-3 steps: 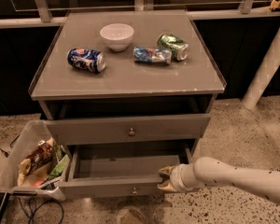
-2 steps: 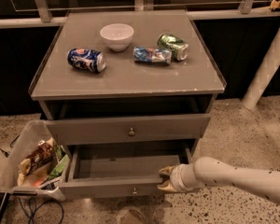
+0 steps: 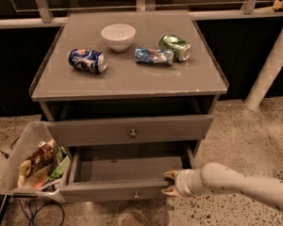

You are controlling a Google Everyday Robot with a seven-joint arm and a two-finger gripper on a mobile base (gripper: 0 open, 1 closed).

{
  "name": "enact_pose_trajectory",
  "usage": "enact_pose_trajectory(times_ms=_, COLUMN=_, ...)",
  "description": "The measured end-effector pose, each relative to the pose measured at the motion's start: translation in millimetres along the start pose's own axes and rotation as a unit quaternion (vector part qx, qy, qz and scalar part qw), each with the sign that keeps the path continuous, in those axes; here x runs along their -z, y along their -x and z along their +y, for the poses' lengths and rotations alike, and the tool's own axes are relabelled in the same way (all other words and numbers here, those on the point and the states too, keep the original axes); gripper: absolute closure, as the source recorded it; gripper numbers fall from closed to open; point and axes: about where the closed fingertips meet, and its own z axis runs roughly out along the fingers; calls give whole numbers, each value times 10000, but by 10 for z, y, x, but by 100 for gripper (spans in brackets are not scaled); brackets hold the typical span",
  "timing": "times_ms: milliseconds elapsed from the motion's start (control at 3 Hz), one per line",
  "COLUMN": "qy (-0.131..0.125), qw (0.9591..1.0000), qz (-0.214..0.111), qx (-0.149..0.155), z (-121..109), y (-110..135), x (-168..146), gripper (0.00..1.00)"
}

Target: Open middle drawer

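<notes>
Gripper: gripper (image 3: 166, 182) is sitting low and right of centre in the frame, at the right end of the middle drawer's front, with the pale arm (image 3: 245, 186) reaching in from the lower right corner.
Fingers: fingers (image 3: 170, 174) are standing apart, one at the front panel's top edge and one lower against its face; I cannot tell whether they are pressing on the panel.
Middle drawer: middle drawer (image 3: 114, 190) is lying pulled well out at the bottom centre of the frame, showing its bare grey floor; its small knob (image 3: 136, 195) is facing forward at the centre of the front.
Upper drawer: wider drawer front (image 3: 94, 132) is sitting just above, standing slightly out from the cabinet, with a dark gap showing over it.
Cabinet top: grey top (image 3: 127, 81) is carrying a white bowl (image 3: 118, 36), a blue can (image 3: 87, 61) lying on its side, a crushed blue can (image 3: 153, 55) and a green can (image 3: 175, 47) touching it.
Left side: clear bin (image 3: 9, 166) of packets is resting beside the cabinet at lower left.
Floor: speckled floor (image 3: 247, 131) is showing at right.
</notes>
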Motion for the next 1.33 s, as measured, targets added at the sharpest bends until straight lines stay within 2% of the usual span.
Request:
enact_pose_trajectory(times_ms=333, qy=-116, qw=9993, qz=-362, qx=2, z=398, y=1, x=153, gripper=84)
enact_pose_trajectory(times_ms=667, qy=-197, qw=9980, qz=-607, qx=20, z=688, y=14, x=265, gripper=100)
enact_pose_trajectory(times_ms=1000, qy=-197, qw=9980, qz=-607, qx=20, z=685, y=31, x=305, gripper=100)
enact_pose_trajectory(times_ms=1333, qy=-222, qw=9974, qz=-690, qx=46, z=812, y=73, x=335, gripper=100)
